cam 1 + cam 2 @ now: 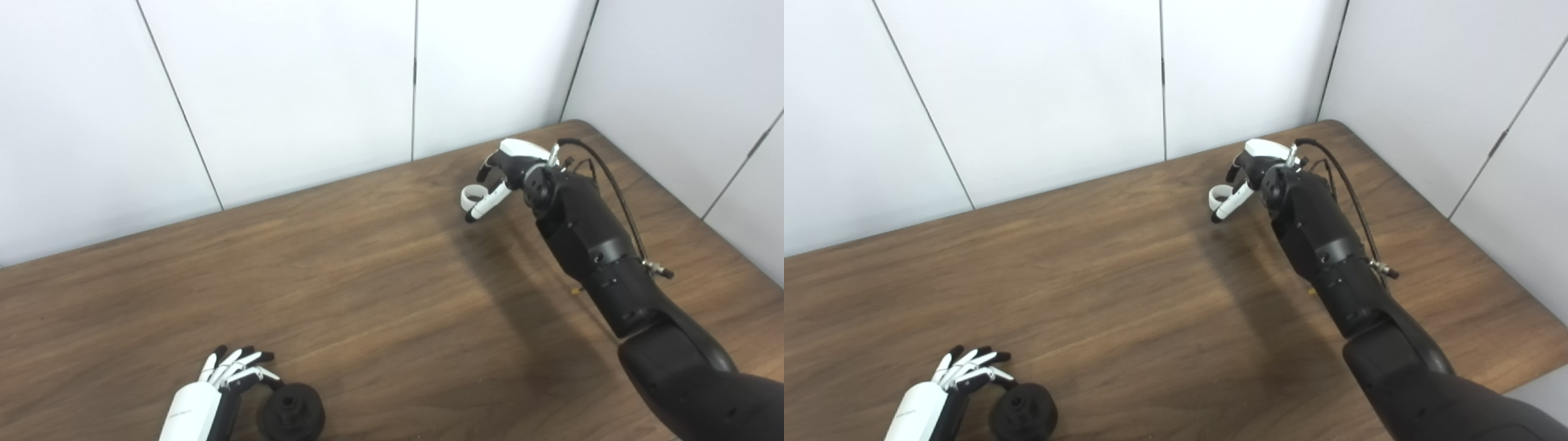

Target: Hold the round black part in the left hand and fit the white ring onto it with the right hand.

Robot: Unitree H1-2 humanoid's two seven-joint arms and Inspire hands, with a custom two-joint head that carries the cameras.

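Overhead, a dark brown wood-grain table (367,275) fills the lower frame, its rounded far corner at upper right meeting pale white wall panels (275,92) split by thin dark seams. At upper right the right hand (511,171) is raised over the tabletop, its fingers pinching the small white ring (470,196). At lower left the left hand (229,373) rests with fingers spread and holds the round black part (292,411) just above the wood.
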